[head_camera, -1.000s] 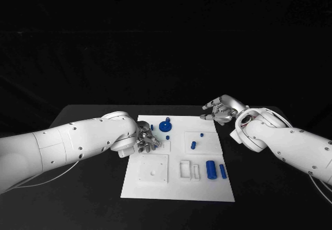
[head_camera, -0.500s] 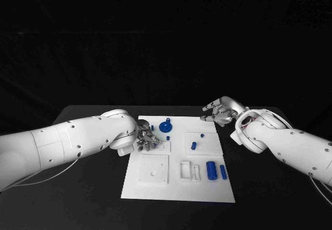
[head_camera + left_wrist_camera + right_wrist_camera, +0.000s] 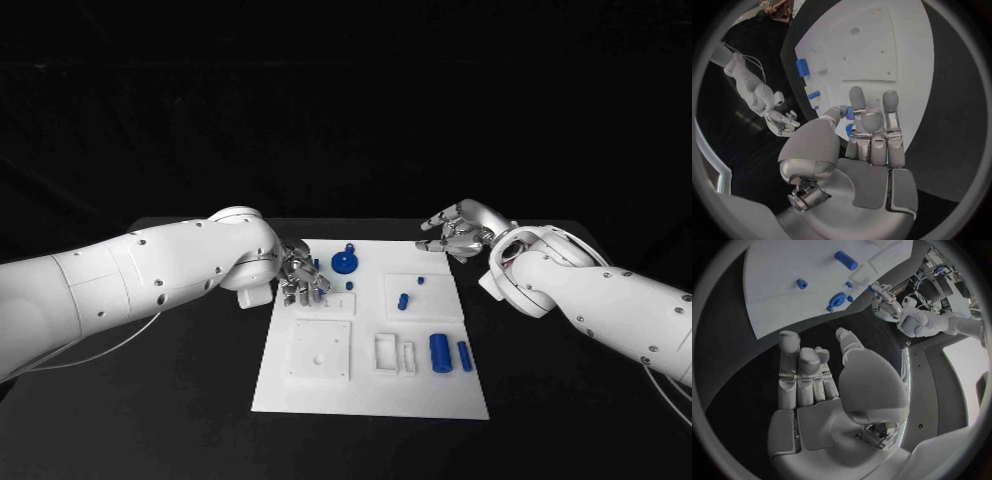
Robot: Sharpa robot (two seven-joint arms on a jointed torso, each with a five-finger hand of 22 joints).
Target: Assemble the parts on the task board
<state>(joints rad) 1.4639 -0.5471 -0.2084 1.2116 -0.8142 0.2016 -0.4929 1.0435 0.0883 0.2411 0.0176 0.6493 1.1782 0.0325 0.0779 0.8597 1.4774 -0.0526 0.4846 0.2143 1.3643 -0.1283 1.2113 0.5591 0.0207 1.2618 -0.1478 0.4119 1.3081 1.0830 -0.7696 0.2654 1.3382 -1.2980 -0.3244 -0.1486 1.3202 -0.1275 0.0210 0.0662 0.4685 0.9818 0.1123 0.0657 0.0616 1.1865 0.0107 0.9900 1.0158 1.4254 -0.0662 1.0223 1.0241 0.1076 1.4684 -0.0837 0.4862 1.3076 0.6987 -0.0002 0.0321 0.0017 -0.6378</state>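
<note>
Your black tabletop [image 3: 173, 400] carries the white task board [image 3: 372, 380] at its middle, long side running away from you. The left arm [image 3: 130, 280] reaches in over the board's left edge, and the left hand [image 3: 303, 283] sits above the board's far left part; in the left wrist view its fingers [image 3: 857, 102] lie close together and the thumb meets them on a small blue part [image 3: 849, 114], so it is pinching that piece. The right arm [image 3: 591, 290] stays off the board, with the right hand [image 3: 459, 230] over bare tabletop just beyond the board's far right corner; its fingers [image 3: 789, 347] are loosely apart and hold nothing you can see. On the board, a round blue part with a small stem [image 3: 346, 262] stands near the far edge, just beside the left hand. Two blue cylinders [image 3: 440, 354] lie side by side near the right edge, the left one thicker. Smaller blue parts [image 3: 405, 301] rest in the square recess at the board's middle right.
</note>
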